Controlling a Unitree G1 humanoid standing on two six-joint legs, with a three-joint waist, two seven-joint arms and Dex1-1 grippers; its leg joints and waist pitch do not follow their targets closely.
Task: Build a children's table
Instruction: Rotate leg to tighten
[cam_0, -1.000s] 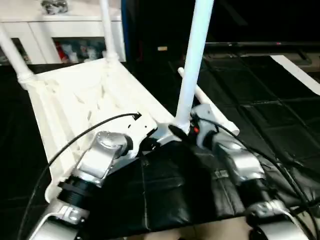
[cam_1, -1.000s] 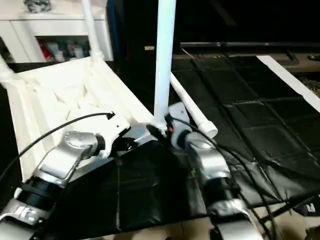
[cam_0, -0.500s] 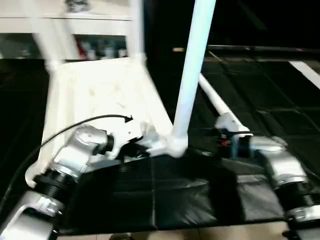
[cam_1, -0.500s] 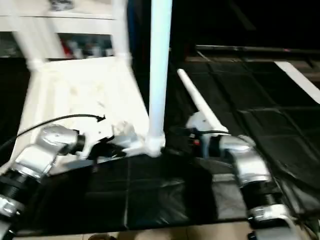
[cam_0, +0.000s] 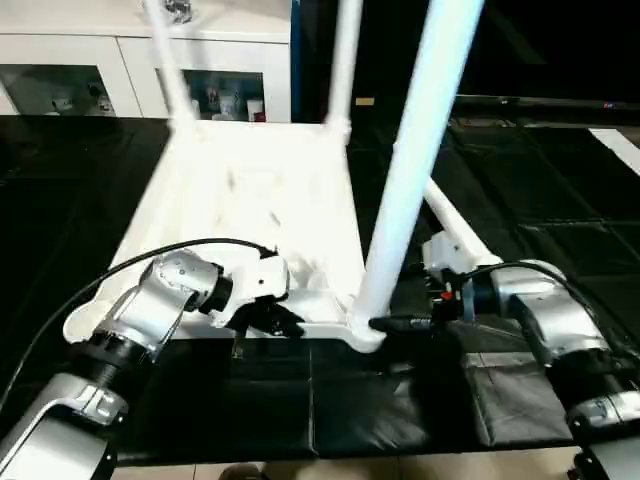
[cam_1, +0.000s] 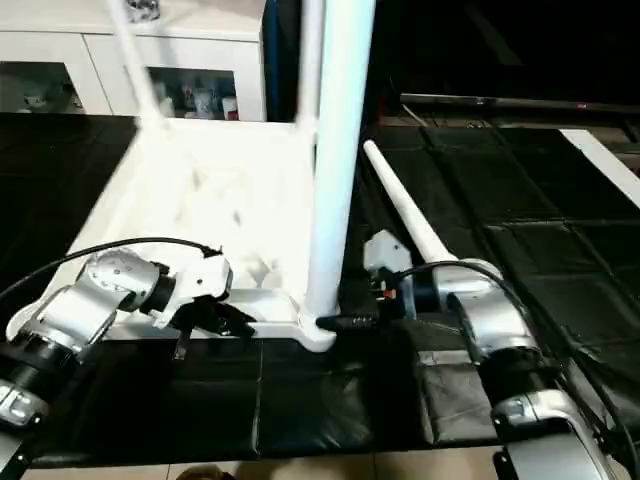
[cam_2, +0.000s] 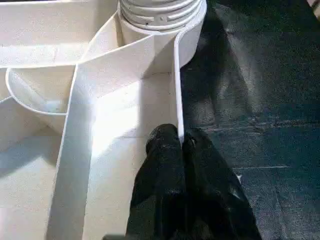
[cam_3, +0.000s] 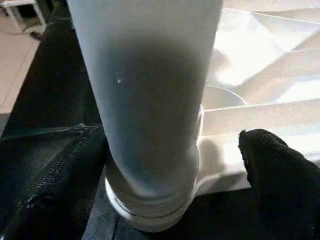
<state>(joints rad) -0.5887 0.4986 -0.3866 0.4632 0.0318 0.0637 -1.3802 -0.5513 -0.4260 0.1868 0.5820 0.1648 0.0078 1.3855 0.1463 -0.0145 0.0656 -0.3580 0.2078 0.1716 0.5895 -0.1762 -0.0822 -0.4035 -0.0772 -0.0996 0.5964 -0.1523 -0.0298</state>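
The children's table's white tabletop (cam_0: 250, 190) lies underside up on a black mat. Two legs stand in its far corners (cam_0: 165, 50) (cam_0: 345, 60). A third leg (cam_0: 420, 170) stands upright in the near right corner socket (cam_2: 160, 15). My left gripper (cam_2: 181, 142) is shut on the thin rim wall of the tabletop just beside that socket. My right gripper (cam_0: 400, 323) is open at the base of the third leg (cam_3: 150, 100), one finger (cam_3: 280, 170) standing a gap away from it. A fourth leg (cam_1: 405, 215) lies loose on the mat behind my right arm.
A white cabinet with glass doors (cam_0: 90, 60) stands behind the tabletop. The black padded mat (cam_0: 560, 200) stretches away to the right, with a white strip at its far right edge (cam_0: 625, 145). Bare floor shows along the mat's near edge.
The head view has swung, and the tabletop itself has turned squarer on. My right gripper, off to the right of the near leg half a second ago, has come back to its base. The left grip holds.
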